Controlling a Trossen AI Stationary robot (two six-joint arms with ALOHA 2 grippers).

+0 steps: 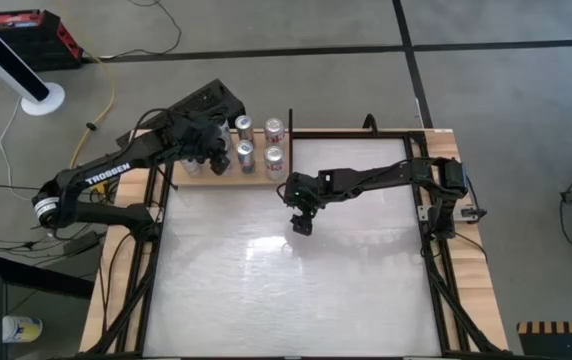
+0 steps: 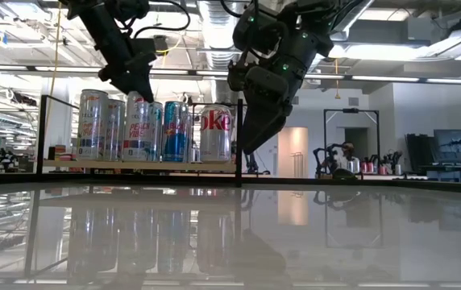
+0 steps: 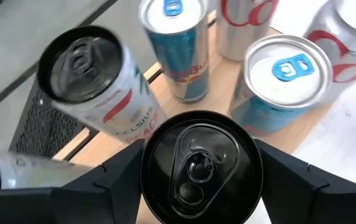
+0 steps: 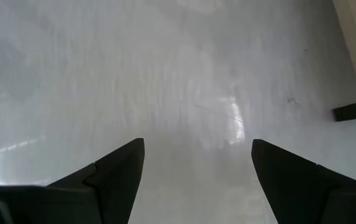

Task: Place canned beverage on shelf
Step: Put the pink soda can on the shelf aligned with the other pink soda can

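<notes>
The left gripper (image 1: 209,150) is over the wooden shelf (image 1: 256,178) at the far left of the table (image 1: 266,290). Its 2 fingers (image 3: 112,177) press against either side of a black-topped can (image 3: 201,167), which it holds upright from above; the left wrist view looks straight down on the can's dark lid and tab. The held can sits over the left part of the shelf, among the cans already standing there.

Just beside it in that wrist view stands a white Celsius can (image 3: 94,81) with a dark lid. Farther along are a slim blue-and-silver can (image 3: 178,46) and a wider can with a silver lid and blue tab (image 3: 284,78), with red-lettered silver cans beyond them.

In the low view the row reads as tall silver cans, then a blue can (image 2: 176,130), then a silver Diet Coke can (image 2: 216,133) at the right end of the row. The shelf's thin black upright (image 2: 239,133) stands at its right edge.

The right gripper (image 1: 301,222) hangs above the bare white tabletop, just right of the shelf and nearer than it. Its fingers (image 4: 119,171) are spread wide with nothing between them.
</notes>
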